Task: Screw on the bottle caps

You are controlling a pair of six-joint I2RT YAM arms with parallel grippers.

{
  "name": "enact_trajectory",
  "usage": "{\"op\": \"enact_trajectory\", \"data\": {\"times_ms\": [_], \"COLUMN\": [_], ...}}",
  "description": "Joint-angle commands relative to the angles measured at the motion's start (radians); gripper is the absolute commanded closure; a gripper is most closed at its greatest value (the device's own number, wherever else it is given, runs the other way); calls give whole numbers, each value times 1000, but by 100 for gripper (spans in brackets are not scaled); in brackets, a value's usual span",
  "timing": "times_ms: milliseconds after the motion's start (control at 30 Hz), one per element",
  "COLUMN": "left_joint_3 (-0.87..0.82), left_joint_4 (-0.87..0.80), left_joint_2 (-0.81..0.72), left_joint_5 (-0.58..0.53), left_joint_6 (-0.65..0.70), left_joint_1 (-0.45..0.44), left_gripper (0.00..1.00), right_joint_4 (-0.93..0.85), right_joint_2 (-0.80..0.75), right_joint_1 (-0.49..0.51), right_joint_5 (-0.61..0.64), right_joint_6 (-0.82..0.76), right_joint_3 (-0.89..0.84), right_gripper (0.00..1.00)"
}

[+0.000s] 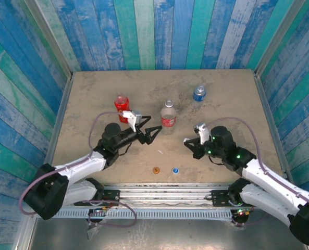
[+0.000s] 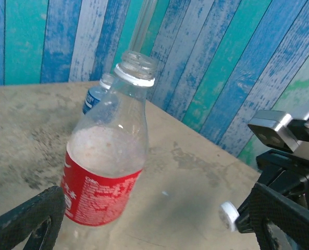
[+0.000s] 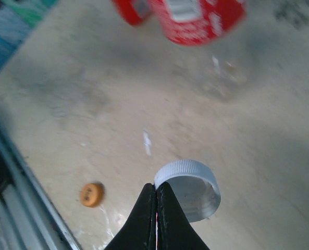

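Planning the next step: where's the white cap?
Right wrist view: the white cap is pinched by its rim in the right gripper, right of the orange cap.

There are three small plastic bottles: an all-red bottle [image 1: 122, 104], a clear red-labelled bottle [image 1: 168, 115] and a shorter clear blue-labelled bottle [image 1: 199, 93]. There are three tiny round plastic caps: a white cap [image 3: 193, 194], an orange cap [image 1: 156, 170] and a blue cap [image 1: 174, 170].

Striped blue-green plank walls [image 1: 154, 31] (paint worn) enclose a scuffed tan table [image 1: 91, 88].
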Motion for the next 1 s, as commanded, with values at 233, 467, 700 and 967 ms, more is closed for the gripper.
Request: {"op": "enact_trajectory", "data": {"times_ms": [233, 467, 700, 967], "left_joint_3": [-2, 109, 121, 195], "left_joint_4": [87, 133, 145, 43], "left_joint_2": [-72, -39, -26, 3], "left_joint_5": [235, 298, 301, 334], "left_joint_6": [-499, -700, -690, -624], "left_joint_1": [-17, -76, -122, -160], "left_gripper": [5, 6, 8, 32], "right_joint_4": [518, 530, 594, 642], "right_joint_2": [-117, -68, 0, 46], "right_joint_1": [7, 8, 12, 12], "right_joint_5": [-357, -503, -514, -511], "right_joint_6": [-160, -253, -255, -247], "right_joint_3": [-67, 27, 68, 71], "right_gripper": [96, 96, 96, 96]}}
